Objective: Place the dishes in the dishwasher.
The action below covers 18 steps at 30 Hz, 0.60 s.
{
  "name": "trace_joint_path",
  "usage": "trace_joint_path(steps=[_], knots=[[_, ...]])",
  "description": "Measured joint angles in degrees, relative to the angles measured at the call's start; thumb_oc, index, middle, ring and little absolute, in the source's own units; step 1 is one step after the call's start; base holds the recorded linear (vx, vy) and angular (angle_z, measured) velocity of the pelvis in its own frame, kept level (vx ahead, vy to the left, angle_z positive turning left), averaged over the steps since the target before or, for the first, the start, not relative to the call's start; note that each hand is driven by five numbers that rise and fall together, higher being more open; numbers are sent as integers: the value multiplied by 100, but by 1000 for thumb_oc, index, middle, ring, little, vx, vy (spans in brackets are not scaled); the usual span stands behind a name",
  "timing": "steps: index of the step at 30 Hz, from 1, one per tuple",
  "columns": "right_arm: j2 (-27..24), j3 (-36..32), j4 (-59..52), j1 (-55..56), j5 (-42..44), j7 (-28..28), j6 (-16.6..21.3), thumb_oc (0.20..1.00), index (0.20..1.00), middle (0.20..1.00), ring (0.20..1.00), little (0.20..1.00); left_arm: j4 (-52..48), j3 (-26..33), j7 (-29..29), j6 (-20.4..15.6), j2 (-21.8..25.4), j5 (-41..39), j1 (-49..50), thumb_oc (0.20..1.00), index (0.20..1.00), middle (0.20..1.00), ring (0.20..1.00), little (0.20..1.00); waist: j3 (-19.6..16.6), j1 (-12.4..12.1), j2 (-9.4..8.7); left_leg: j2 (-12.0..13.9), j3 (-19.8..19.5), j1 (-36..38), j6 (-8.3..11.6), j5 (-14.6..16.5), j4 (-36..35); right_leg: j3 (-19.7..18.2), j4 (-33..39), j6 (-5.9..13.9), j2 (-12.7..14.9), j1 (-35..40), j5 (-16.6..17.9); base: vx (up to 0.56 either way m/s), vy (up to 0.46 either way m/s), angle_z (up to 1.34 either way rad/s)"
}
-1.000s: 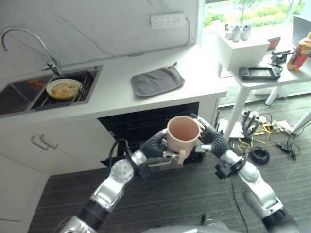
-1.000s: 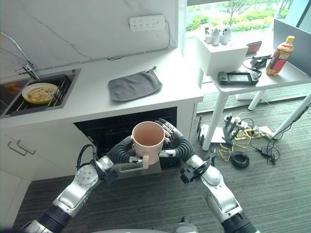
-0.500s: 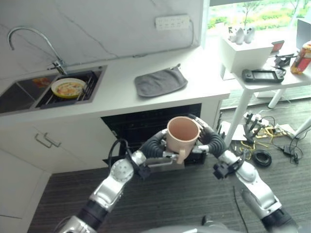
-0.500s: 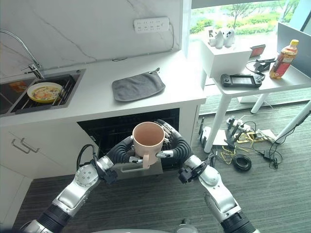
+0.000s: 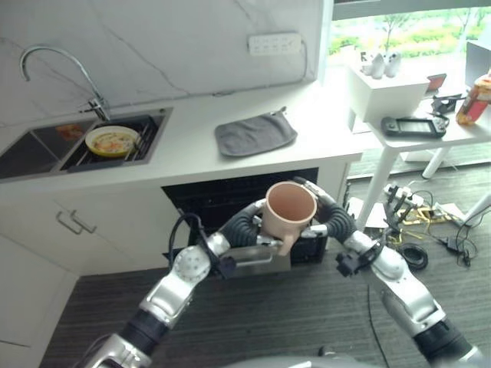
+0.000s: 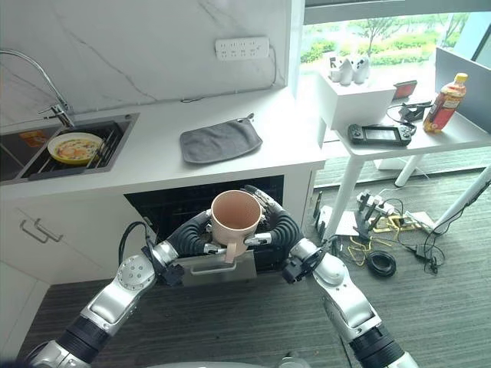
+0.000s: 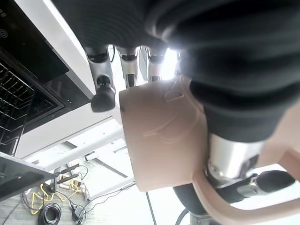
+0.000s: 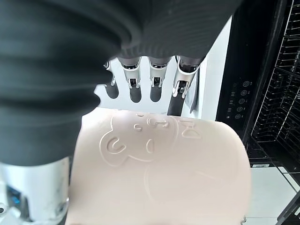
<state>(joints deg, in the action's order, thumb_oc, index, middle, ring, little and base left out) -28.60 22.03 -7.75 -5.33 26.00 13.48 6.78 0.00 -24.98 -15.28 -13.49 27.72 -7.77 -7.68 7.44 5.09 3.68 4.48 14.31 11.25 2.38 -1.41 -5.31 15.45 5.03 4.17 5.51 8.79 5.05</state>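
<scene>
You see the pink mug [image 6: 234,218] held upright between both hands in front of the open dishwasher [image 6: 184,207], above its lowered door [image 6: 219,270]. The left hand [image 5: 244,228] curls round the mug's side at 9 o'clock; the right hand [image 5: 328,218] cups it at 3 o'clock, fingers [image 8: 180,86] wrapped over its embossed wall. By these pictures nothing is loaded yet: the mug is not in a rack, and a plate with food scraps [image 5: 112,140] waits in the sink [image 5: 46,153] at 10 o'clock. On the white counter [image 6: 146,165] lies a grey cloth [image 6: 220,141] at 12 o'clock. A side table [image 6: 460,130] at 2 o'clock carries a bottle [image 6: 444,103] and a handheld console [image 6: 380,134]; cables [image 6: 383,222] litter the floor beneath.
</scene>
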Motion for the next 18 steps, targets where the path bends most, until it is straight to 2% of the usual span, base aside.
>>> trace_joint_path(steps=[10, 18], knots=[[-40, 4, 2, -130, -137, 70, -269, 1000, 1000, 1000, 1000, 1000, 62, -107, 9, 95, 87, -2, -125, 200, 200, 200, 200, 200, -6, -18, -3, 1, -90, 2, -2, -15, 0, 82, 0, 2, 1, 51, -3, 17, -9, 4], [-365, 100, 2, -417, -438, 363, -553, 1000, 1000, 1000, 1000, 1000, 96, -218, -31, 240, 167, 4, -193, 200, 200, 200, 200, 200, -6, -69, -4, 3, -107, 7, -2, -22, 0, 97, 0, 2, -1, 65, -3, 0, 0, 0]])
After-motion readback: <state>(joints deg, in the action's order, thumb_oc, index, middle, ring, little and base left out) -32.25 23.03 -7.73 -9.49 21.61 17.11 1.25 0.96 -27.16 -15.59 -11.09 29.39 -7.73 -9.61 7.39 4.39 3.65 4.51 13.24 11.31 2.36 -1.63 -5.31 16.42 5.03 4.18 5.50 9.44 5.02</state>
